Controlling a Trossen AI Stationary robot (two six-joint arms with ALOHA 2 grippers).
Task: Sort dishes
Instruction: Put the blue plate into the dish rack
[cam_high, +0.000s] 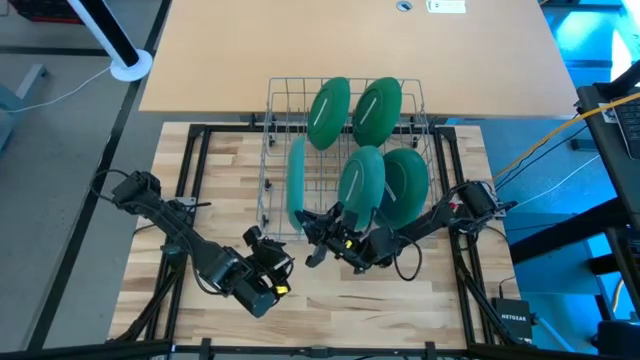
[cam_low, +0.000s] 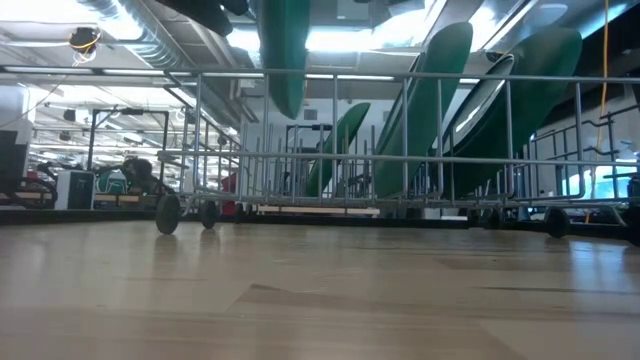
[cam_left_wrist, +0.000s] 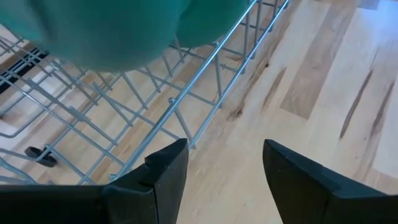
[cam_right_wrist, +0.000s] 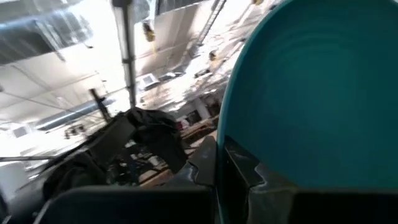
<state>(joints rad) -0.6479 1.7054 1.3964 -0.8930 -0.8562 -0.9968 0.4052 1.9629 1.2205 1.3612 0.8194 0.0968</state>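
Plates: the right end effector (cam_high: 345, 245), at frame centre, pinches one (cam_high: 362, 183) by its lower rim, standing on edge above the rack (cam_high: 272, 205); left end effector (cam_high: 268, 262), lower left, gapes empty.

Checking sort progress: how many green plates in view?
5. All at the wire rack: two at the far end, one on edge at its left side, clamped in the right gripper, two near-right. None seem hidden.

Grey floor (cam_high: 60, 150), ceiling ducts (cam_low: 130, 30) (bright lights)
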